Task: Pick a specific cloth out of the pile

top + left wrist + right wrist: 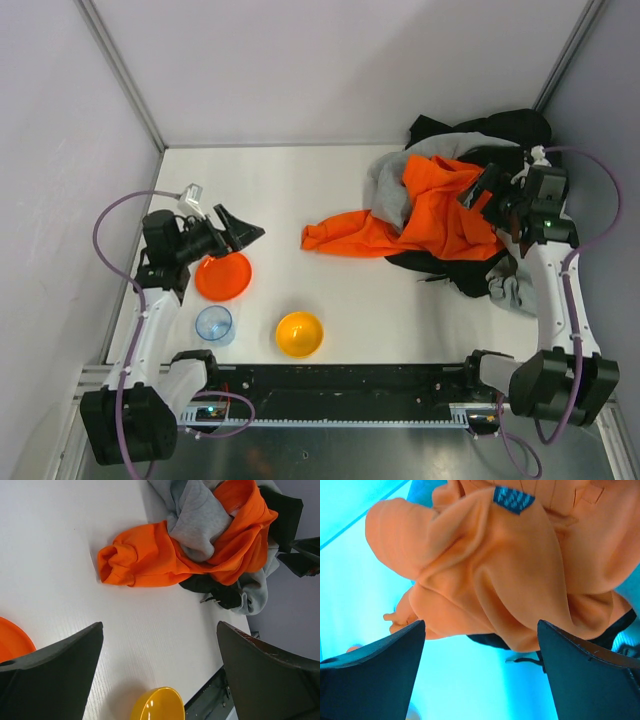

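Holds left fingers (55, 675) spread and empty by the far rim of the orange plate (222, 276), on the move. Shows nothing in plate, blue bowl (213, 324) or yellow bowl (299, 333). Heaps the pile (392, 185) at right of the tabletop (300, 190). Poises right fingers (370, 675) spread, gripping nothing, over the orange garment (485, 580), probably to shift it. Places the cloth (432, 263) likely as the black scrap under the orange at the pile's near edge; cannot confirm.

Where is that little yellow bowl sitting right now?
In the top view, the yellow bowl sits at the table's near edge, left of centre, right of the clear blue bowl and apart from the orange plate.
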Available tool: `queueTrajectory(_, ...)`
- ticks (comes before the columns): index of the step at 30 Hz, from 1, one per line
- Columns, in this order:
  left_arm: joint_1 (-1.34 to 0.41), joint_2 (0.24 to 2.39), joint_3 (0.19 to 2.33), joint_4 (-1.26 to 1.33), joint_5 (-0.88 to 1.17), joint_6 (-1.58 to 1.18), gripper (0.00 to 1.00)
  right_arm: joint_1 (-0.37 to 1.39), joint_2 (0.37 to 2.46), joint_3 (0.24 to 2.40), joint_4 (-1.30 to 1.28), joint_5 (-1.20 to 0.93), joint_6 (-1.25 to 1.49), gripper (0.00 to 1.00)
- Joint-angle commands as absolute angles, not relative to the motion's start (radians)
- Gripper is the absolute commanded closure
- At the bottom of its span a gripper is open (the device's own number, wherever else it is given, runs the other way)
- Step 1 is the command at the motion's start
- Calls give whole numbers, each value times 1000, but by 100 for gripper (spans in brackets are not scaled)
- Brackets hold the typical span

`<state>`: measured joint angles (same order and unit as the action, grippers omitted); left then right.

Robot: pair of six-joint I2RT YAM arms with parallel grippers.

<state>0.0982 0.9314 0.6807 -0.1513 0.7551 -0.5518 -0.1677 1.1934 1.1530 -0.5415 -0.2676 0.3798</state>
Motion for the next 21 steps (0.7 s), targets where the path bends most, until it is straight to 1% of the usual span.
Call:
queueTrajectory(1,64,939,675,-125,777,-563,0,-170,1115,1059,-536,-293,370,2)
queueTrajectory(9,-146,1030,716,-126,641,-537,0,-170,996,882,-523,-317,377,1)
queueTrajectory(15,-375,1190,813,-163,505,-499,0,-174,926,816,-543,-321,379,1)
queueTrajectory(21,-567,1358,948,-241,355,-447,0,-176,884,782,-563,-324,377,1)
